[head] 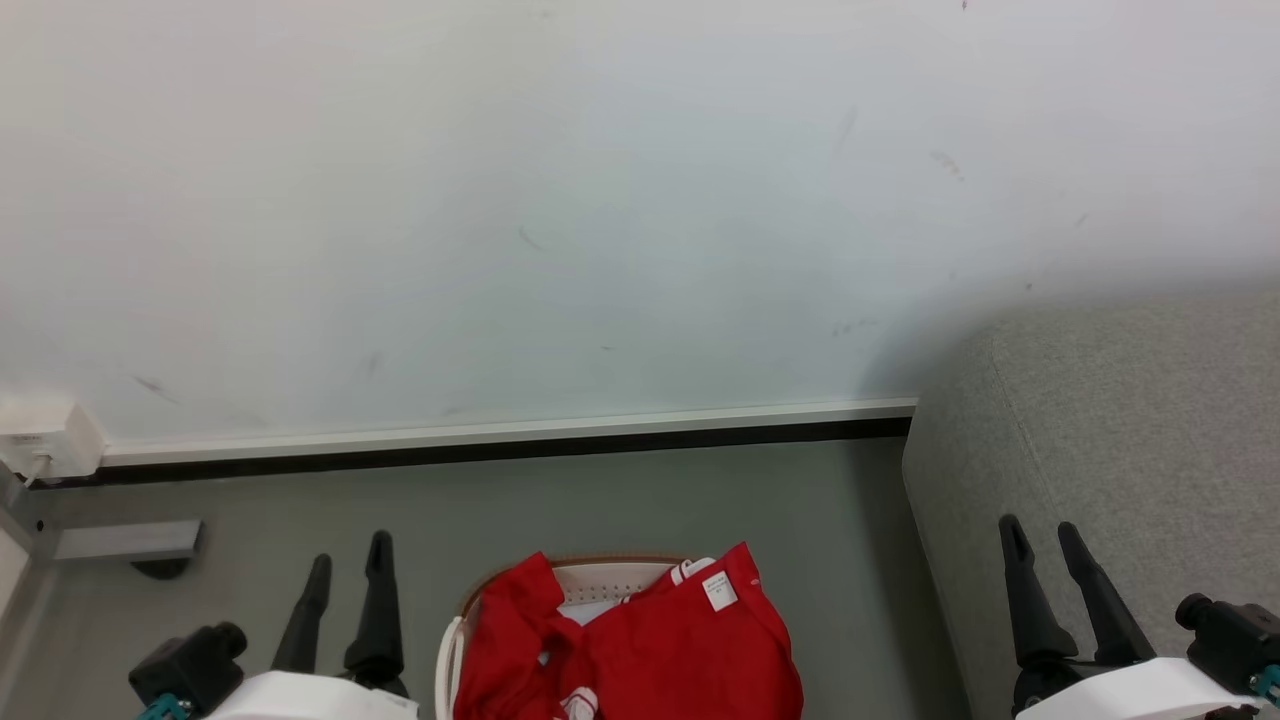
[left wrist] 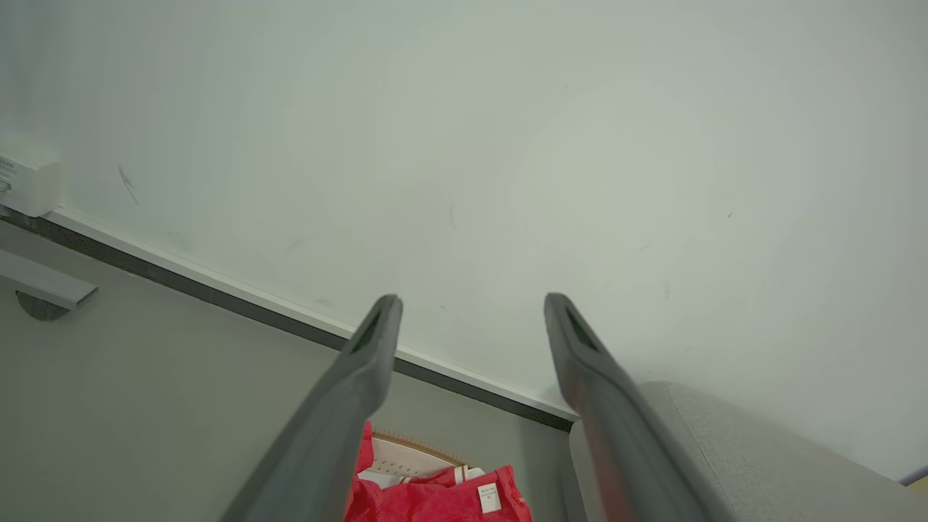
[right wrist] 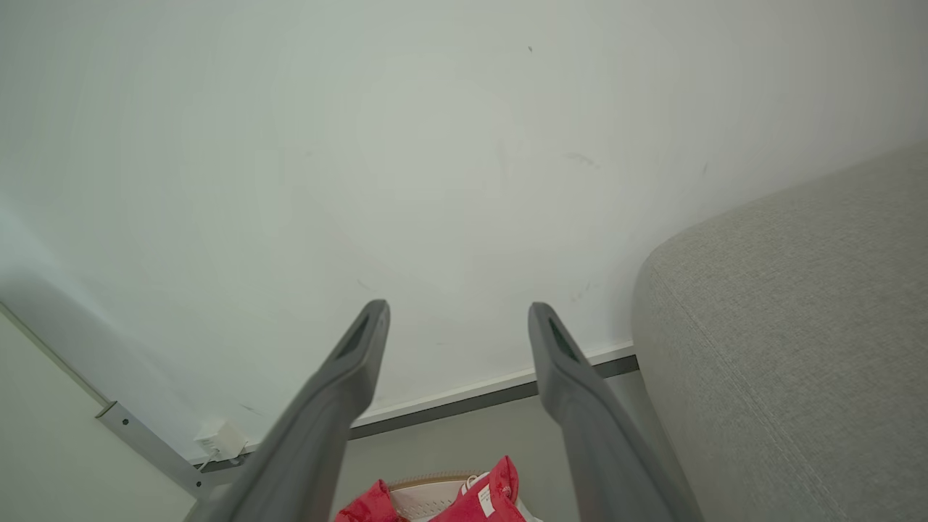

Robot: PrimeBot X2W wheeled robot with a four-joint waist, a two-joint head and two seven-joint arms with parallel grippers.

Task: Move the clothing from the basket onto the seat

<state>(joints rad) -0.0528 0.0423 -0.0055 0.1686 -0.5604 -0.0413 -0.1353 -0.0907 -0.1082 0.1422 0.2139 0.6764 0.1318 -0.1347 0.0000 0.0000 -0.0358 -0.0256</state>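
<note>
Clothing (head: 680, 650) in basket (head: 605, 578) lies between spread left gripper (head: 350, 553) and spread right gripper (head: 1039, 528)

The left hand (head: 350, 558) is a pair of long matte black fingers (head: 378, 600) tapering to rounded tips, set on a smooth white wrist shell (head: 300, 700). A knobbly black block (head: 190, 665) sits on its outer side, with a teal fitting (head: 160, 710) under it. The right hand (head: 1040, 530) is built alike, with the same white shell, black block and teal fleck. Seen close, each finger is dark grey with a narrow recessed slot (left wrist: 368, 332) near its tip.
</note>
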